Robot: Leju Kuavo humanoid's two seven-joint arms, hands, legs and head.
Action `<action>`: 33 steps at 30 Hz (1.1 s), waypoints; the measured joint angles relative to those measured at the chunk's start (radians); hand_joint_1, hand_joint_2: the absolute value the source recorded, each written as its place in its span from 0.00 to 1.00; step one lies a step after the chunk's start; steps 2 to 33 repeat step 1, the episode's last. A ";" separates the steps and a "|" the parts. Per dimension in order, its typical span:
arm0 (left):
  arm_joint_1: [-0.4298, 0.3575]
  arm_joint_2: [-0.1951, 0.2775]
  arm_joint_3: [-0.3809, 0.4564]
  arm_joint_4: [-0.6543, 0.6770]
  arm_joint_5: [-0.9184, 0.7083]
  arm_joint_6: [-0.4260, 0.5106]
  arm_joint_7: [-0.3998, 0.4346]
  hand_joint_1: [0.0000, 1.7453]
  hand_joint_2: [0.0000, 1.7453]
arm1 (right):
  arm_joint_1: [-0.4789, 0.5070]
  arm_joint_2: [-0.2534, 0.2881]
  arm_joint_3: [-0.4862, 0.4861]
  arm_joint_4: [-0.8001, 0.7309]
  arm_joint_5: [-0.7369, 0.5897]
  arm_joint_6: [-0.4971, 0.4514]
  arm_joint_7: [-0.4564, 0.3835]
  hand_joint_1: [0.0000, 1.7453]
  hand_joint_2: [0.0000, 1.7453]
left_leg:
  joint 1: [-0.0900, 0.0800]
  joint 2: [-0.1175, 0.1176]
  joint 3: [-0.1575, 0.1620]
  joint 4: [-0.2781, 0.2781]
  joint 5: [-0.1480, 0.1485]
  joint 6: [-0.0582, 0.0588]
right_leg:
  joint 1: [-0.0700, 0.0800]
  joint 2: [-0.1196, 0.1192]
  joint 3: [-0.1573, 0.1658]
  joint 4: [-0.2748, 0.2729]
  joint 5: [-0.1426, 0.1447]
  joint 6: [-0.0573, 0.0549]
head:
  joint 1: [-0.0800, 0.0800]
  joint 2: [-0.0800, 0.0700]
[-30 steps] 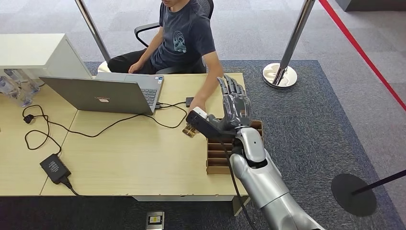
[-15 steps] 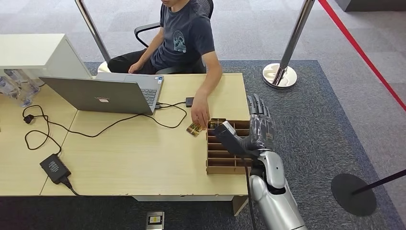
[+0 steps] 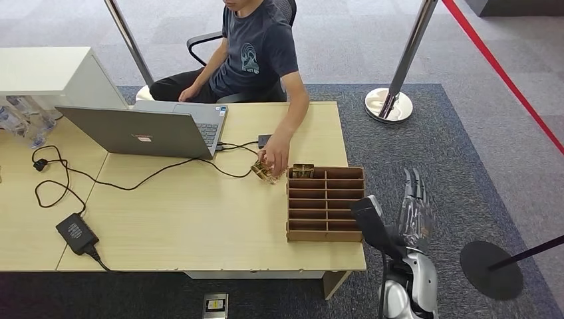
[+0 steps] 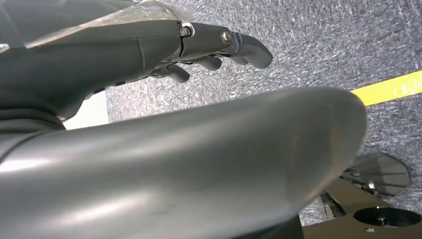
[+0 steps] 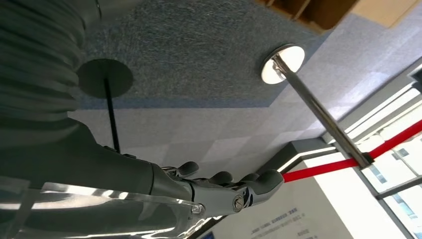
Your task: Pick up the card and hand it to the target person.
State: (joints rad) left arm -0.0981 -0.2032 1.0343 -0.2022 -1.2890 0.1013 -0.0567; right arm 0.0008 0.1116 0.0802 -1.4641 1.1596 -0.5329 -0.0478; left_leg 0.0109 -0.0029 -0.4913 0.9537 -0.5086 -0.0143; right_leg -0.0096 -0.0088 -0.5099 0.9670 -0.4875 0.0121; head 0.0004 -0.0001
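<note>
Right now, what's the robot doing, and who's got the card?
Right hand open, off the table's edge over carpet. Left hand holds nothing, fingers loosely curled. Card under the person's hand, beside the wooden organizer. Nothing in the way.

Tabletop, light wood: open laptop, black cables, power adapter, wooden compartment tray at right edge, card under person's hand.

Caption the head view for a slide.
Seated person's hand holds the card beside the wooden organizer; right hand open, off the table.
</note>
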 joint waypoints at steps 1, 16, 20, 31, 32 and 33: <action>0.000 0.000 0.000 0.000 0.001 0.000 0.000 0.00 0.00 | 0.006 0.002 -0.012 -0.003 -0.001 0.002 -0.001 0.00 1.00 | 0.000 0.000 0.000 0.000 0.000 0.000 | 0.000 0.000 0.000 0.000 0.000 0.000 | 0.000 0.000; 0.000 0.000 0.000 0.000 0.001 0.000 0.000 0.00 0.00 | 0.006 0.002 -0.012 -0.003 -0.001 0.002 -0.001 0.00 1.00 | 0.000 0.000 0.000 0.000 0.000 0.000 | 0.000 0.000 0.000 0.000 0.000 0.000 | 0.000 0.000; 0.000 0.000 0.000 0.000 0.001 0.000 0.000 0.00 0.00 | 0.006 0.002 -0.012 -0.003 -0.001 0.002 -0.001 0.00 1.00 | 0.000 0.000 0.000 0.000 0.000 0.000 | 0.000 0.000 0.000 0.000 0.000 0.000 | 0.000 0.000; 0.000 0.000 0.000 0.000 0.001 0.000 0.000 0.00 0.00 | 0.006 0.002 -0.012 -0.003 -0.001 0.002 -0.001 0.00 1.00 | 0.000 0.000 0.000 0.000 0.000 0.000 | 0.000 0.000 0.000 0.000 0.000 0.000 | 0.000 0.000; 0.000 0.000 0.000 0.000 0.001 0.000 0.000 0.00 0.00 | 0.006 0.002 -0.012 -0.003 -0.001 0.002 -0.001 0.00 1.00 | 0.000 0.000 0.000 0.000 0.000 0.000 | 0.000 0.000 0.000 0.000 0.000 0.000 | 0.000 0.000; 0.000 0.000 0.000 0.000 0.001 0.000 0.000 0.00 0.00 | 0.006 0.002 -0.012 -0.003 -0.001 0.002 -0.001 0.00 1.00 | 0.000 0.000 0.000 0.000 0.000 0.000 | 0.000 0.000 0.000 0.000 0.000 0.000 | 0.000 0.000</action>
